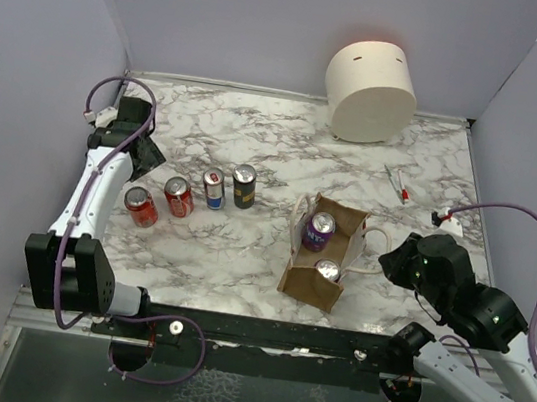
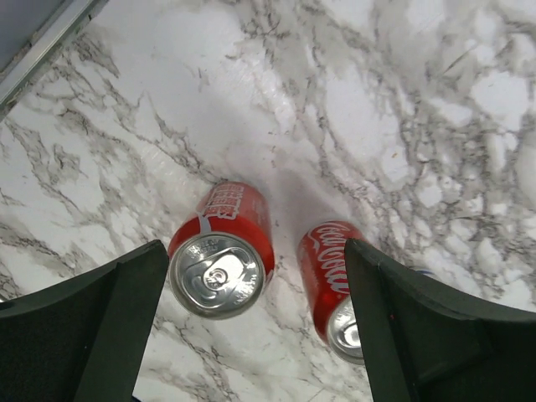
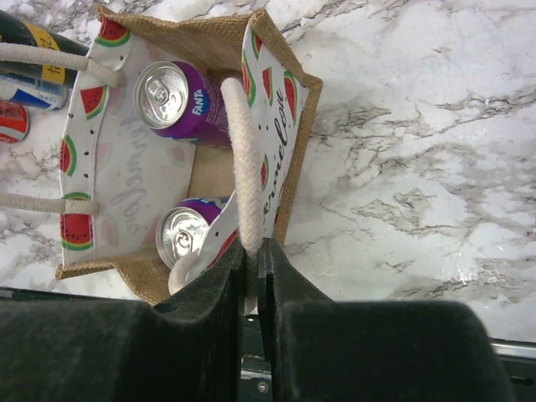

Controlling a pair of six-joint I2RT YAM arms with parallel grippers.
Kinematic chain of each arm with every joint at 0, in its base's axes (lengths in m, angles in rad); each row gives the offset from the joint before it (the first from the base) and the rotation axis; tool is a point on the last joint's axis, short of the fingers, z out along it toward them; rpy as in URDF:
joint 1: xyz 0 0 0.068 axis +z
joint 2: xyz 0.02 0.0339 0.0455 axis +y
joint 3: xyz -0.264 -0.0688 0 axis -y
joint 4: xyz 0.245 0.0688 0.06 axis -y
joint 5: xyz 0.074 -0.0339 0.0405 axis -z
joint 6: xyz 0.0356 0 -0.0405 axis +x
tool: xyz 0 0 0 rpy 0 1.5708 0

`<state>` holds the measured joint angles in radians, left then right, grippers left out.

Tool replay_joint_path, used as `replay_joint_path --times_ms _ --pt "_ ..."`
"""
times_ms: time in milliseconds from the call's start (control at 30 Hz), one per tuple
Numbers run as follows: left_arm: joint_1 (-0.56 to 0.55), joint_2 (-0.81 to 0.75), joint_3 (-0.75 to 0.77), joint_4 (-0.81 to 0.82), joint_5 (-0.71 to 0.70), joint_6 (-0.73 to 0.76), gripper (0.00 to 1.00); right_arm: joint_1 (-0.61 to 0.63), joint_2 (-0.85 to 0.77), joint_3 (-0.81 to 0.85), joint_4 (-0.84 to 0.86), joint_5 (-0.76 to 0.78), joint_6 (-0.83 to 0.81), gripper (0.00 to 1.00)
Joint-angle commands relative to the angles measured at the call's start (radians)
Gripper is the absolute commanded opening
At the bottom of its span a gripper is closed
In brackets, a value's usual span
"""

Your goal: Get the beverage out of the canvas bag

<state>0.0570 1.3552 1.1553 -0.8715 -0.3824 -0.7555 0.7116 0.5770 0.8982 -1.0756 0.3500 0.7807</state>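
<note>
The canvas bag [image 1: 308,286] stands upright at the table's front middle, open at the top. It holds two purple cans, a Fanta can [image 1: 319,231] at the far end and a second can [image 1: 327,270] at the near end. My right gripper [image 1: 388,262] is just right of the bag, shut on its white rope handle [image 3: 241,167]. The right wrist view shows the bag [image 3: 306,126], the Fanta can [image 3: 167,96], the other can [image 3: 182,236] and that gripper [image 3: 255,251]. My left gripper [image 1: 144,157] is open and empty, above two red cans [image 2: 222,264].
Four cans stand in a row left of the bag: two red [image 1: 140,206] [image 1: 178,197], a blue-and-white one [image 1: 214,189] and a dark one [image 1: 243,185]. A large cream cylinder [image 1: 371,92] lies at the back. A small pen-like tool [image 1: 396,183] lies at the right.
</note>
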Motion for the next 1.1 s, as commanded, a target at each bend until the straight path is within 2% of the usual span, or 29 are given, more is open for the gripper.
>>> replay_joint_path --times_ms 0,100,333,433,633,767,900,1067 --pt "-0.02 -0.039 0.139 -0.073 0.025 -0.036 0.89 0.002 0.013 0.0 0.006 0.006 0.004 0.11" --pt "-0.092 -0.07 0.188 -0.001 0.118 0.0 0.85 0.002 0.012 -0.001 0.006 0.006 0.004 0.11" --pt "-0.456 -0.103 0.257 0.231 0.18 0.029 0.83 0.002 0.016 -0.002 0.006 0.009 0.006 0.11" --pt "-0.677 -0.057 0.304 0.291 0.126 0.045 0.83 0.002 0.021 -0.002 0.005 0.007 0.006 0.11" --pt "-1.079 0.129 0.52 0.282 -0.084 0.203 0.83 0.002 0.017 0.001 -0.001 0.016 0.014 0.11" --pt "-1.2 0.21 0.586 0.266 -0.04 0.273 0.81 0.002 0.009 -0.001 -0.004 0.021 0.021 0.11" --pt "-1.251 0.274 0.581 0.194 -0.025 0.263 0.75 0.002 0.01 0.003 -0.006 0.024 0.023 0.11" --pt "-1.319 0.385 0.571 0.187 -0.047 0.339 0.7 0.002 0.009 0.003 -0.011 0.029 0.03 0.11"
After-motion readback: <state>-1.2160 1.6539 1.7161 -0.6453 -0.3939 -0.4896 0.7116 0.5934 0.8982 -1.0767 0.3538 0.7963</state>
